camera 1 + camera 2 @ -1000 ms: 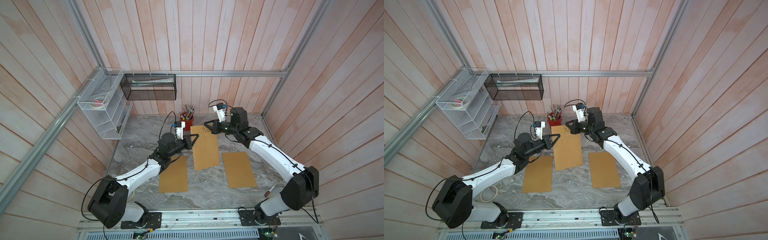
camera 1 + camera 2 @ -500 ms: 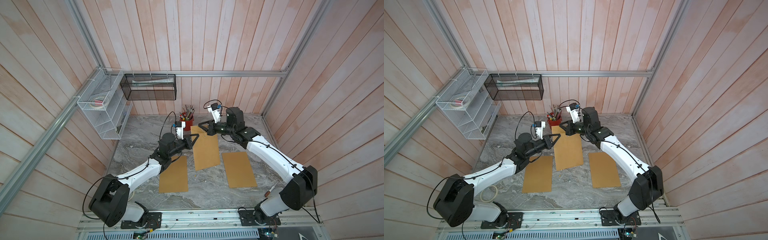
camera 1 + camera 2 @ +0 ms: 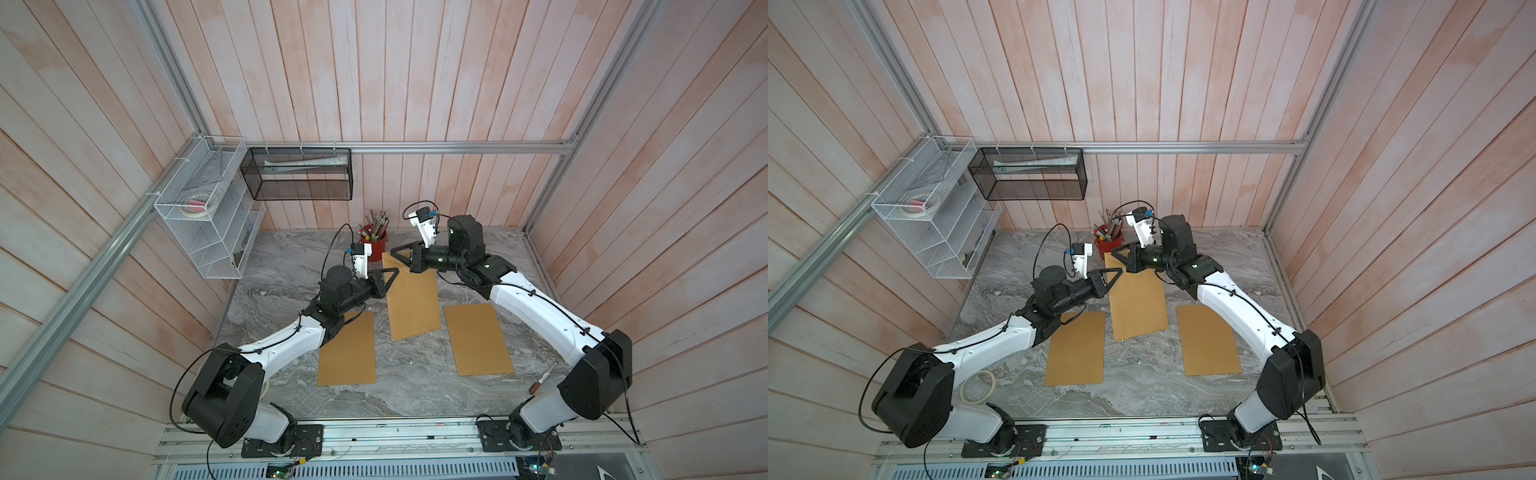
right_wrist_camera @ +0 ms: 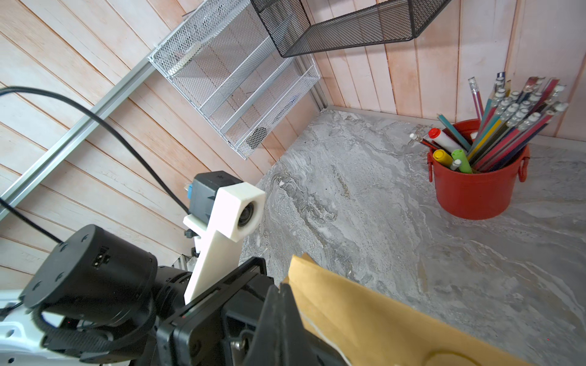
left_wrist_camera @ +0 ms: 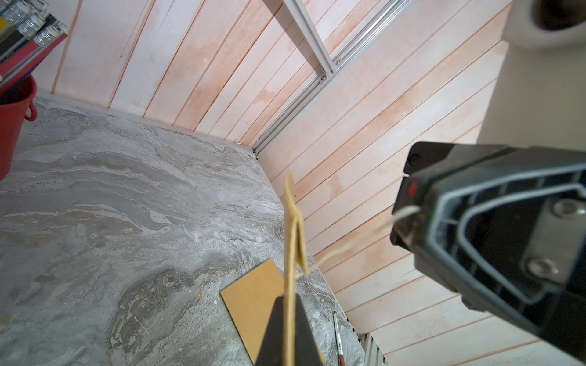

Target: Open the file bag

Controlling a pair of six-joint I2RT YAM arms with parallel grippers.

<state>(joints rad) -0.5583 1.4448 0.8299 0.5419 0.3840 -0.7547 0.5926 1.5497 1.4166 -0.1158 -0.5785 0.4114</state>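
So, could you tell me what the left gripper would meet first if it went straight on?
Probably the right gripper, close along that line in both top views; the left wrist view shows it aside, so the left gripper might miss.

You are working in a robotics lab cell dressed up as an office desk. The walls (image 3: 374, 83) are pale wooden planks held in an aluminium frame (image 3: 457, 147), and two white-and-black robot arms (image 3: 540, 316) are bolted to a metal rail (image 3: 395, 436) at the front edge. The office part is staged: a marble-patterned tabletop (image 3: 291, 266), a white mesh rack (image 3: 199, 241) and a black mesh basket (image 3: 299, 191) hung on the walls, a red cup (image 3: 378, 249) of pencils and markers, and brown file bags (image 3: 478, 340) lying flat.
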